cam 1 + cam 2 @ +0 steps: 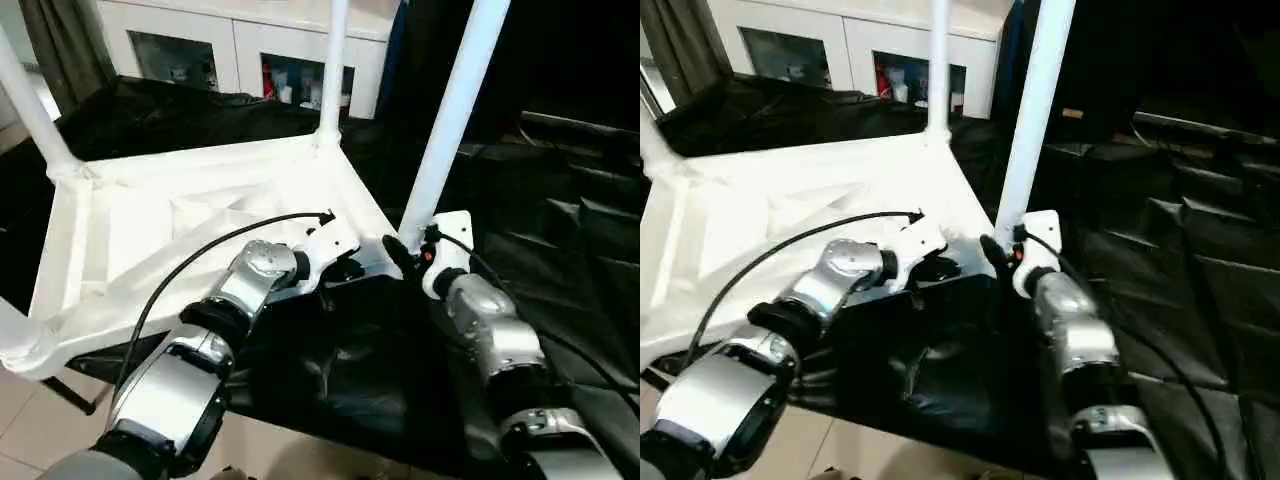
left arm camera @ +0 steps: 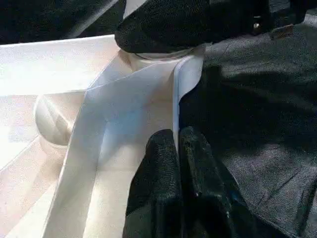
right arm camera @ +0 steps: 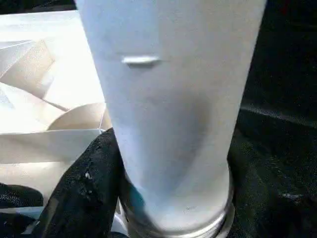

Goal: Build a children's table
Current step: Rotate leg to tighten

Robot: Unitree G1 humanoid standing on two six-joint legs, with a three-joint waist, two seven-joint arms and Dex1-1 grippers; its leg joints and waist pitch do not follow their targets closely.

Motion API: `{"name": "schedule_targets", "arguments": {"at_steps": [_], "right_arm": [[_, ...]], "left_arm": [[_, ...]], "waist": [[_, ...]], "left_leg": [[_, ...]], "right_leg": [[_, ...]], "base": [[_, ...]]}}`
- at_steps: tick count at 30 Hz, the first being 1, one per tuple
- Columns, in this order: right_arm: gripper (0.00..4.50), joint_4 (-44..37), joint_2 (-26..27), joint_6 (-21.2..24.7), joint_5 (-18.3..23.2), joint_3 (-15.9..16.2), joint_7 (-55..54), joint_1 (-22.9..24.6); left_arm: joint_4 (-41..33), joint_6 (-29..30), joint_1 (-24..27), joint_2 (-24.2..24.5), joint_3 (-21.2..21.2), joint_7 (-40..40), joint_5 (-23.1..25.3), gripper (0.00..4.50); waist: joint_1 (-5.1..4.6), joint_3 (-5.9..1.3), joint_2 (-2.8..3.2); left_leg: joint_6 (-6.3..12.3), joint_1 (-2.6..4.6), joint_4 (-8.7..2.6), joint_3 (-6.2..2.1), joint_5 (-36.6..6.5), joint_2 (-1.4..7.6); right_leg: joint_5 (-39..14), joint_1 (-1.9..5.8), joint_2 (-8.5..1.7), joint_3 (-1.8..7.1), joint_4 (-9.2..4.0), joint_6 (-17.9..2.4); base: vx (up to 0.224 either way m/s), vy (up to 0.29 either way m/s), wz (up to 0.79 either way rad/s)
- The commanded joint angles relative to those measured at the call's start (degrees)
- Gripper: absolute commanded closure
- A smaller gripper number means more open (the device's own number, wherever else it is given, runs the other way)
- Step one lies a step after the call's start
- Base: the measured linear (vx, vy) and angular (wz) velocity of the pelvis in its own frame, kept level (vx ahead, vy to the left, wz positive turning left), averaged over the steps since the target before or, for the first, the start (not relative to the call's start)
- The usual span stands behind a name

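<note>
The children's table lies upside down on a black cloth, its ribbed white top (image 1: pixel 150 230) facing up. Four legs stand in corner sockets: two at the far corners (image 1: pixel 333 60), one at the near left (image 1: pixel 30 110), one at the near right corner (image 1: pixel 450 120). My left gripper (image 1: pixel 345 268) is shut on the top's thin rim beside that near right corner, and the rim (image 2: pixel 176 109) runs in between the two black fingers (image 2: pixel 158 163). My right gripper (image 1: pixel 405 250) grips the near right leg (image 3: pixel 168 99) just above its socket, one finger (image 3: pixel 84 188) pressed against the leg.
The black cloth (image 1: pixel 340 370) covers the work surface and falls off toward a tiled floor (image 1: pixel 30 420) at the near left. A white glass-door cabinet (image 1: pixel 250 50) stands behind. Dark stepped shapes (image 1: pixel 580 220) lie to the right.
</note>
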Motion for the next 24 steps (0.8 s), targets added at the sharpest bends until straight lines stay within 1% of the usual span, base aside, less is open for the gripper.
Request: {"name": "schedule_targets", "arguments": {"at_steps": [1, 3, 4, 5, 6, 7, 8, 9, 11, 12, 14, 16, 18, 21, 22, 23, 24], "right_arm": [[1.14, 1.8, 1.2, 0.1, -2.7, 5.6, 3.9, 0.6], [1.05, 1.7, 0.1, -1.0, -2.5, 5.3, 5.3, 0.3], [0.93, 1.6, -0.1, -1.1, -2.4, 5.4, 5.7, 0.3], [0.8, 1.0, -1.4, -1.6, -1.9, 5.5, 8.5, 0.4], [0.8, 0.9, -1.5, -1.7, -1.9, 5.5, 8.7, 0.4], [0.8, -1.9, -6.0, -2.9, -0.6, 7.0, 19.0, 2.0], [0.8, -1.9, -6.0, -2.9, -0.6, 7.0, 19.0, 2.0], [0.8, -3.5, -8.0, -3.1, 0.3, 7.6, 23.8, 2.9], [0.8, -4.6, -9.4, -3.1, 0.8, 8.0, 26.8, 3.6], [0.8, -6.6, -11.8, -2.7, 2.1, 8.6, 32.2, 4.8], [0.8, -8.1, -13.4, -2.3, 2.9, 8.9, 35.7, 5.6], [0.8, -10.0, -16.3, -1.3, 4.3, 9.1, 40.9, 6.7], [0.8, -10.5, -17.6, -1.3, 4.8, 9.3, 43.2, 7.1], [0.8, -10.7, -18.9, -1.1, 5.0, 9.6, 45.8, 7.3], [0.8, -10.7, -18.9, -1.1, 4.9, 9.7, 45.9, 7.3], [0.95, -10.5, -19.0, -1.2, 4.6, 9.9, 46.0, 7.4], [1.06, -10.3, -18.7, -1.0, 4.4, 10.3, 46.1, 7.4]], "left_arm": [[-0.1, -1.4, -0.8, -2.8, -0.6, -0.4, -0.4, 4.5], [-0.2, -2.0, -0.7, -1.9, -0.9, -1.8, -0.5, 4.5], [-0.2, -2.1, -0.6, -1.8, -0.9, -2.1, -0.5, 4.5], [-0.5, -2.9, -0.3, -1.1, -0.9, -4.1, -0.7, 4.5], [-0.5, -2.9, -0.3, -1.0, -0.9, -4.3, -0.7, 4.5], [-2.6, -3.7, 1.2, 1.2, -1.2, -11.2, -2.0, 4.5], [-2.6, -3.7, 1.2, 1.2, -1.2, -11.2, -2.0, 4.5], [-3.5, -4.0, 1.7, 2.2, -1.5, -13.9, -2.3, 4.5], [-4.0, -4.5, 2.0, 2.9, -1.7, -15.7, -2.4, 4.5], [-5.1, -5.1, 2.8, 4.3, -2.0, -19.3, -2.9, 4.5], [-6.1, -5.2, 3.3, 5.3, -2.0, -22.1, -3.7, 4.5], [-7.9, -4.9, 4.2, 7.4, -2.0, -26.9, -5.1, 4.5], [-8.6, -4.6, 4.5, 8.5, -1.9, -29.1, -5.5, 4.5], [-10.2, -3.9, 5.2, 10.2, -1.8, -32.1, -6.1, 4.5], [-10.3, -3.9, 5.3, 10.2, -1.7, -32.2, -6.1, 4.5], [-10.6, -3.9, 5.4, 10.4, -1.7, -32.4, -6.2, 4.5], [-10.8, -4.0, 5.6, 10.6, -1.6, -32.6, -6.2, 4.5]], "waist": [[0.01, -2.87, -0.42], [0.06, -2.85, -0.47], [0.07, -2.87, -0.45], [0.14, -2.86, -0.51], [0.11, -2.91, -0.53], [0.07, -2.91, -0.71], [0.29, -2.96, -0.77], [0.43, -2.96, -0.67], [0.53, -3.05, -0.84], [0.71, -3.04, -0.79], [1.02, -2.96, -0.75], [1.44, -2.94, -0.7], [1.75, -2.88, -0.54], [2.04, -2.84, -0.61], [2.03, -2.85, -0.76], [2.08, -2.85, -0.68], [2.06, -2.85, -0.75]], "left_leg": [[1.51, 0.27, -3.91, -0.82, -14.3, 1.16], [1.85, 0.25, -3.9, -0.81, -14.3, 1.18], [1.96, 0.25, -3.89, -0.81, -14.2, 1.2], [2.24, 0.28, -3.93, -0.84, -14.0, 1.25], [2.42, 0.18, -3.87, -0.82, -13.9, 1.22], [2.78, 0.12, -3.84, -0.77, -13.6, 1.27], [3.2, 0.1, -3.75, -0.81, -13.3, 1.27], [4.46, 0.06, -3.62, -0.65, -12.2, 1.38], [5.05, -0.11, -3.52, -0.69, -11.3, 1.39], [5.93, 0.0, -3.42, -0.61, -10.5, 1.47], [6.2, 0.03, -3.41, -0.54, -10.3, 1.69], [6.01, 0.15, -3.45, -0.43, -10.6, 1.94], [5.63, 0.25, -3.5, -0.37, -11.0, 2.06], [4.55, 0.26, -3.59, -0.4, -11.7, 2.08], [4.44, 0.22, -3.57, -0.39, -11.5, 2.02], [4.19, 0.23, -3.56, -0.39, -11.6, 1.97], [3.89, 0.21, -3.58, -0.42, -11.6, 1.93]], "right_leg": [[-15.2, 2.25, -3.28, 1.89, -4.59, -10.5], [-15.4, 2.29, -3.35, 1.89, -4.62, -10.5], [-15.3, 2.33, -3.33, 1.88, -4.6, -10.5], [-15.0, 2.32, -3.32, 1.85, -4.59, -10.7], [-14.6, 2.45, -3.28, 1.83, -4.51, -10.8], [-13.7, 2.46, -3.31, 1.84, -4.43, -11.1], [-13.1, 2.75, -3.37, 1.78, -4.38, -11.2], [-10.1, 2.65, -3.34, 1.91, -4.11, -12.3], [-8.5, 2.94, -3.33, 1.84, -3.82, -12.8], [-7.2, 2.86, -3.37, 1.83, -3.65, -13.7], [-6.6, 2.85, -3.35, 1.79, -3.56, -14.2], [-7.0, 2.81, -3.28, 1.66, -3.41, -14.6], [-7.6, 2.58, -3.3, 1.71, -3.41, -14.8], [-8.9, 2.59, -3.42, 1.74, -3.42, -14.6], [-8.9, 2.59, -3.36, 1.71, -3.4, -14.5], [-9.3, 2.55, -3.4, 1.73, -3.42, -14.3], [-10.0, 2.54, -3.46, 1.73, -3.49, -13.9]], "base": [[0.0, 0.0, 0.0], [0.0, 0.0, 0.0], [0.0, 0.0, 0.0], [0.0, 0.0, 0.0], [0.0, 0.0, 0.0], [0.0, 0.0, 0.0], [0.0, 0.0, 0.0], [0.0, 0.0, 0.0], [0.0, 0.0, 0.0], [0.0, 0.0, 0.0], [0.0, 0.0, 0.0], [0.0, 0.0, 0.0], [0.0, 0.0, 0.0], [0.0, 0.0, 0.0], [0.0, 0.0, 0.0], [0.0, 0.0, 0.0], [0.0, 0.0, 0.0]]}}
